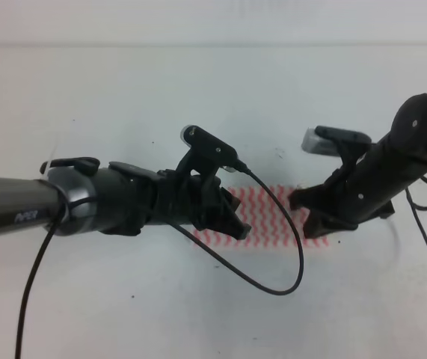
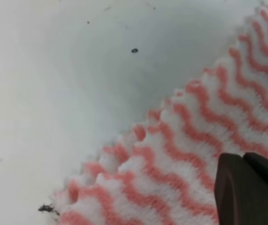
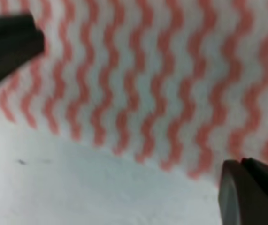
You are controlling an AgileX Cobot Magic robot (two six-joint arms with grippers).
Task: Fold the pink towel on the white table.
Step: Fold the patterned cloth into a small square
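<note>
The pink towel lies flat on the white table as a short wavy-striped strip right of centre. My left gripper hovers over its left end. In the left wrist view only one dark finger shows, above the towel near its scalloped edge, and the jaws look spread. My right gripper is over the right end. In its wrist view the right gripper stands open, its fingers wide apart across the towel and its edge. Neither holds cloth.
A black cable loops from the left wrist camera down in front of the towel. Another thin cable hangs by the right arm. The table's far edge runs across the top. Small dark specks dot the bare surface.
</note>
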